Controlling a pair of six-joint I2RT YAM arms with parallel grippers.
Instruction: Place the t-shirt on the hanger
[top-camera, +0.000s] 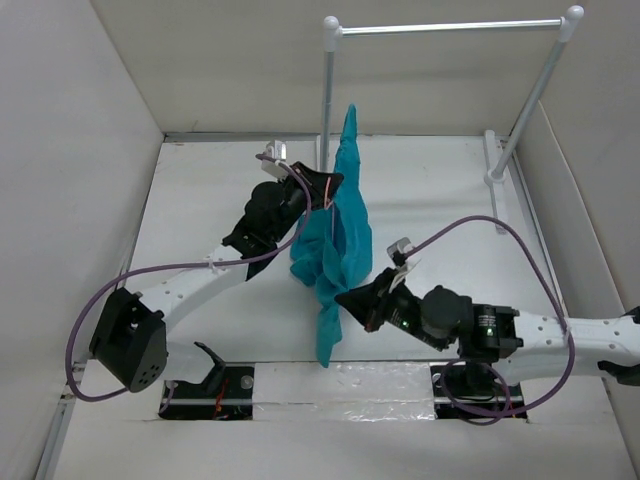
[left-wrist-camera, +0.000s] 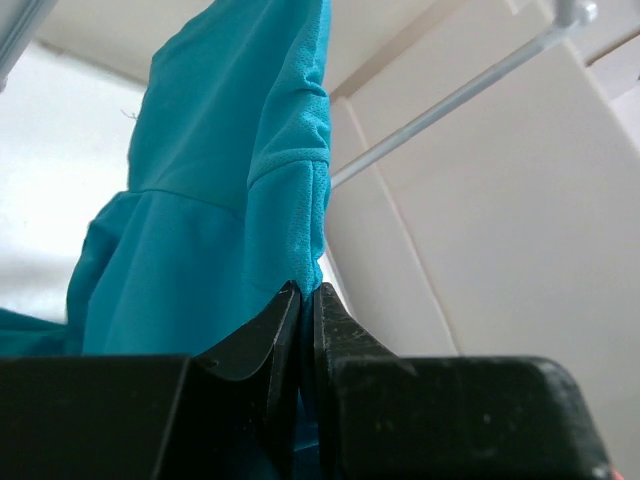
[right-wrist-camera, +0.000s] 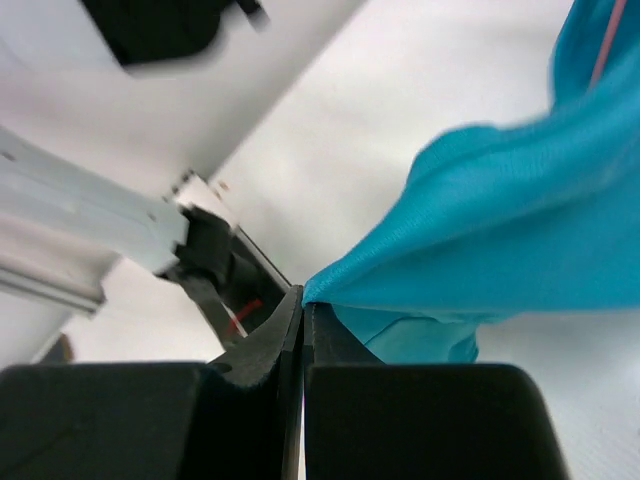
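The teal t-shirt (top-camera: 340, 240) hangs bunched in mid-air over the middle of the table, one tip pointing up and one end trailing down. My left gripper (top-camera: 325, 195) is shut on its upper part; in the left wrist view the fabric (left-wrist-camera: 230, 200) rises from the closed jaws (left-wrist-camera: 305, 292). My right gripper (top-camera: 352, 300) is shut on a lower edge of the shirt (right-wrist-camera: 500, 230), pinched at the fingertips (right-wrist-camera: 303, 297). Of the reddish-pink hanger only a thin wire shows by the left gripper (top-camera: 327, 192) and against the shirt (right-wrist-camera: 604, 45); the rest is hidden in the cloth.
A rack with white posts and a silver bar (top-camera: 450, 27) stands at the back right, just behind the shirt; its bar also shows in the left wrist view (left-wrist-camera: 450, 100). White walls enclose the table. The arm bases (top-camera: 210, 385) sit at the near edge.
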